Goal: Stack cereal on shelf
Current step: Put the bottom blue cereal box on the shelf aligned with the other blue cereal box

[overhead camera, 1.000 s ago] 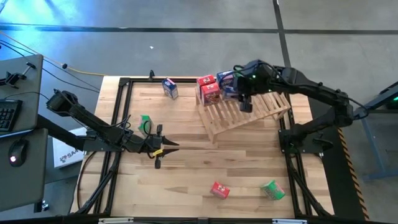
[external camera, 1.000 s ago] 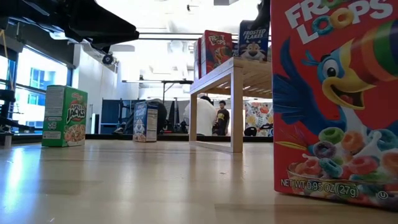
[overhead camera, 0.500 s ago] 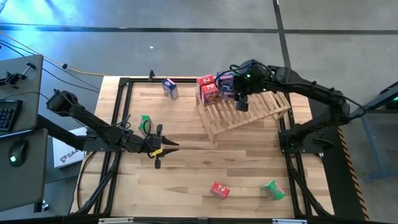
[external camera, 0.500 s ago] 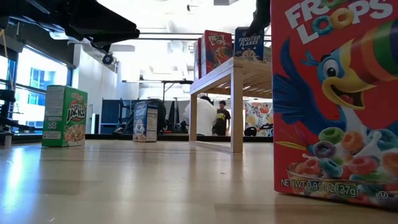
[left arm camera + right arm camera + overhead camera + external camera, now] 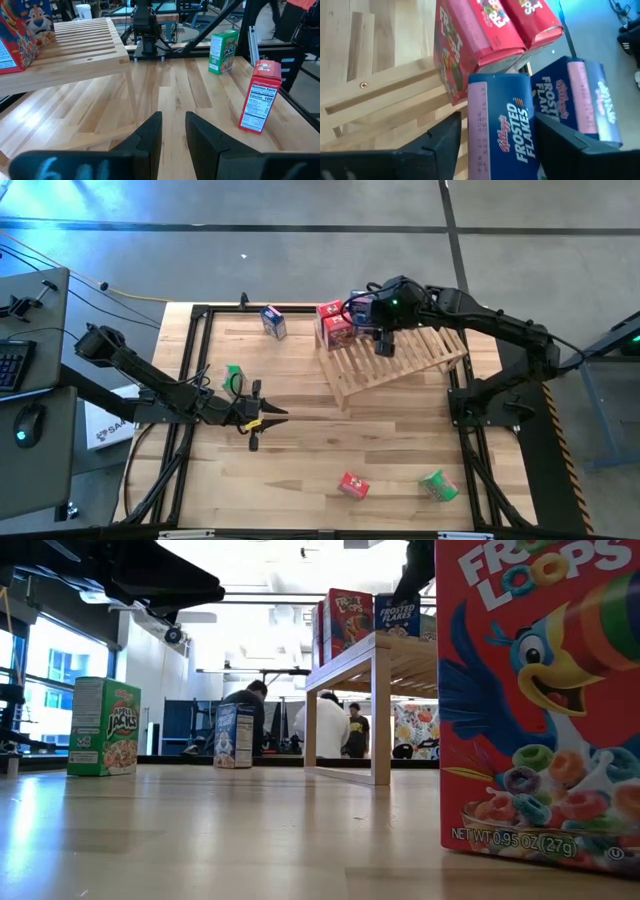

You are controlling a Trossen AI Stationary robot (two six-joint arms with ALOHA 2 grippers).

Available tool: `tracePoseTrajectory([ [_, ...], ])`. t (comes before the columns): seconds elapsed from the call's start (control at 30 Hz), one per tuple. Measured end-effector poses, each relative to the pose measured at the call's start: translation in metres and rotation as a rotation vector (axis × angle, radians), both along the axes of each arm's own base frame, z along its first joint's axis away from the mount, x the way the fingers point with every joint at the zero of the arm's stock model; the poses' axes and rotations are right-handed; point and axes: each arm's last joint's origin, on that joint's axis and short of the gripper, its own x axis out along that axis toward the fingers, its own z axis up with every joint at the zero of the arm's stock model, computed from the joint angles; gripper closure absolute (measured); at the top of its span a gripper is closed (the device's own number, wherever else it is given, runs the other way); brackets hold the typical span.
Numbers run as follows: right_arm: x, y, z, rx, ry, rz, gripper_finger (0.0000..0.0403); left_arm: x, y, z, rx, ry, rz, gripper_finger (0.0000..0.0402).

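The slatted wooden shelf (image 5: 395,358) stands at the table's far right. Two red cereal boxes (image 5: 334,323) and a blue one (image 5: 585,95) stand at its left upper end. My right gripper (image 5: 497,145) is there, part open around another blue Frosted Flakes box (image 5: 364,310), right beside the red boxes (image 5: 470,45). My left gripper (image 5: 268,417) hovers over the table's left middle, empty, with a narrow gap between its fingers (image 5: 172,125). A blue box (image 5: 272,321) and a green box (image 5: 233,376) stand on the tabletop. My right gripper has the blue box between its two parted fingers, one beside each broad face (image 5: 476,150). The fingers come at it from the table's right, slanting down. The box stands upright (image 5: 398,612) at the shelf's top; whether its bottom rests on the slats, I cannot tell.
A red box (image 5: 353,485) and a green box (image 5: 437,485) stand near the table's front edge. A black frame (image 5: 190,380) runs around the tabletop. People show in the room behind (image 5: 327,727). There is bare wood in the table's middle.
My right gripper has carried the blue box a little toward the table's left along the shelf's top, closer to the red boxes. The box has stayed upright between the fingers.
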Motion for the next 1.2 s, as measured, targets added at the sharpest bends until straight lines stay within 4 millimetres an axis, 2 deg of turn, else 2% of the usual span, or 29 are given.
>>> tracePoseTrajectory([
  [0.3,-0.008,0.004,0.018,-0.055,-0.114,0.004,0.0180,0.000,0.000,0.000,0.000,0.001,0.000,0.0326],
  [0.5,-0.028,0.024,0.036,-0.099,-0.170,-0.016,0.0180,0.000,0.000,0.000,0.001,0.001,0.000,0.0326],
  [0.6,-0.041,0.034,0.038,-0.084,-0.139,-0.061,0.0190,0.000,0.000,0.000,-0.012,0.000,0.003,0.0326],
  [0.77,-0.050,0.038,0.025,0.001,-0.012,-0.203,0.0249,0.001,0.002,0.000,-0.041,-0.002,0.018,0.0326],
  [1.0,-0.035,0.028,0.010,-0.001,0.048,-0.336,0.0357,0.004,0.011,0.001,-0.058,-0.013,0.067,0.0326],
  [1.1,-0.030,0.022,0.006,-0.029,0.056,-0.384,0.0384,0.005,0.014,0.001,-0.059,-0.014,0.080,0.0326],
  [1.2,-0.029,0.016,0.005,-0.053,0.050,-0.437,0.0394,0.006,0.016,0.001,-0.060,-0.014,0.091,0.0326],
])
